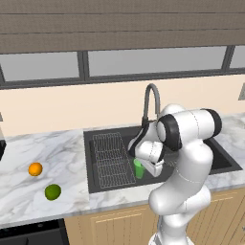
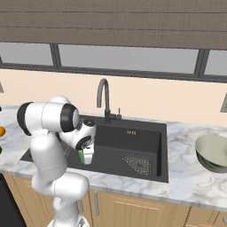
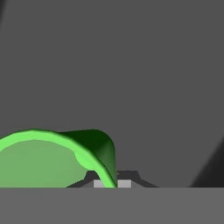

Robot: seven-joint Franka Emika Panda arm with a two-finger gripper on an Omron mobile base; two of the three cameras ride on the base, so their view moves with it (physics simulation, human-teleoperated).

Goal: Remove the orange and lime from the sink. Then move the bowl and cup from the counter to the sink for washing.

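My gripper (image 1: 142, 168) hangs low over the dark sink (image 1: 103, 136), shut on the rim of the light-green cup (image 1: 138, 169). The right base view has the cup (image 2: 81, 155) under the hand, above the basin (image 2: 128, 142). In the hand view the cup's rim (image 3: 43, 146) runs between the fingertips (image 3: 124, 183), with the dark basin floor behind. The orange (image 1: 35, 169) and the lime (image 1: 52, 192) lie on the white marble counter (image 1: 57, 148) left of the sink. The pale bowl (image 2: 213, 153) sits on the counter (image 2: 186, 177) to the right.
A curved grey faucet (image 1: 150, 100) rises behind the sink, close to my arm. A wire rack (image 1: 112, 160) covers the basin's left part, and a drain (image 2: 138, 163) lies on its floor. A window runs along the back wall.
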